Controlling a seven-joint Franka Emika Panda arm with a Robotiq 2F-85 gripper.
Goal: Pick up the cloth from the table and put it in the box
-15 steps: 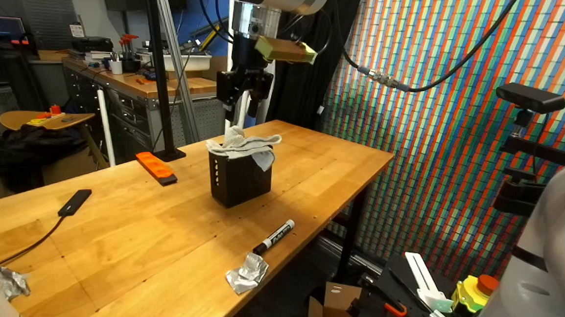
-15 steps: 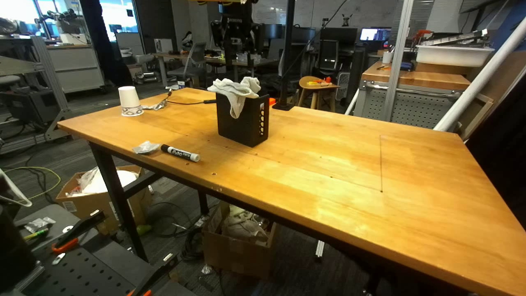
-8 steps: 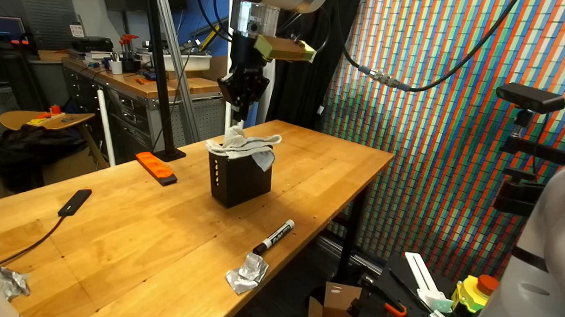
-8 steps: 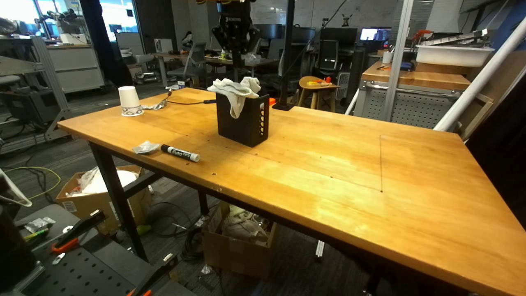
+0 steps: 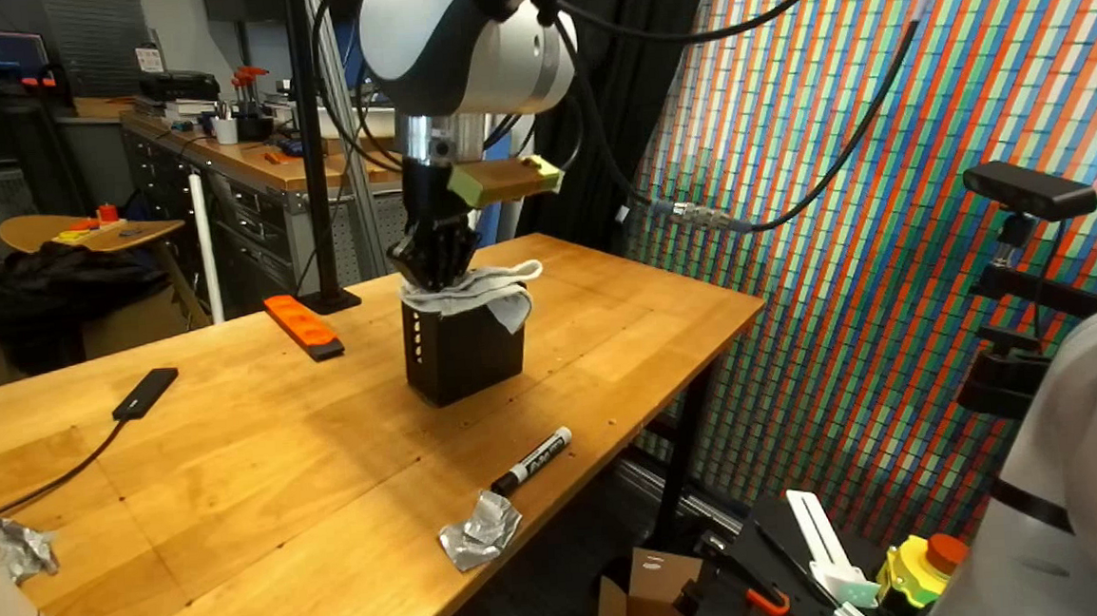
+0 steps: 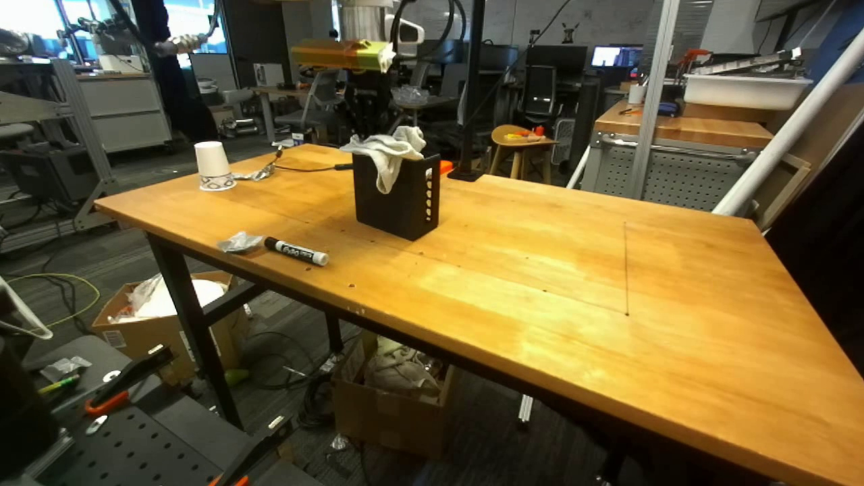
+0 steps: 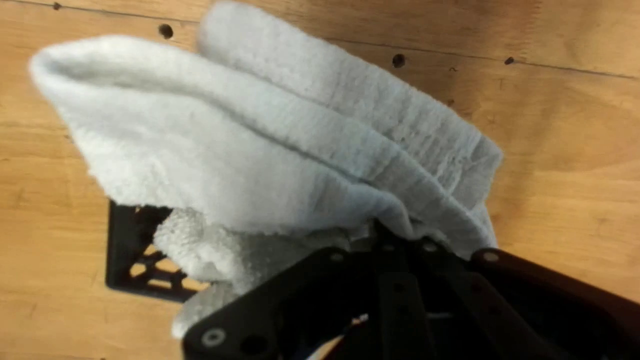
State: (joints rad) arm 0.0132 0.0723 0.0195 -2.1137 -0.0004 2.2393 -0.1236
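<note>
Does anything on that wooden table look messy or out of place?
Yes. The rumpled white cloth drapes over the perforated black box, hanging partly outside rather than sitting fully inside. A crumpled silver foil scrap near the black-capped white marker looks like litter.

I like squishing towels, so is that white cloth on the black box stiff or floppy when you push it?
Probably floppy: in an exterior view, one end of the cloth hangs down the side of the black box. It may bunch up when pushed, as folds show in the wrist view. Its bumpy texture there suggests it won't be slippery.
</note>
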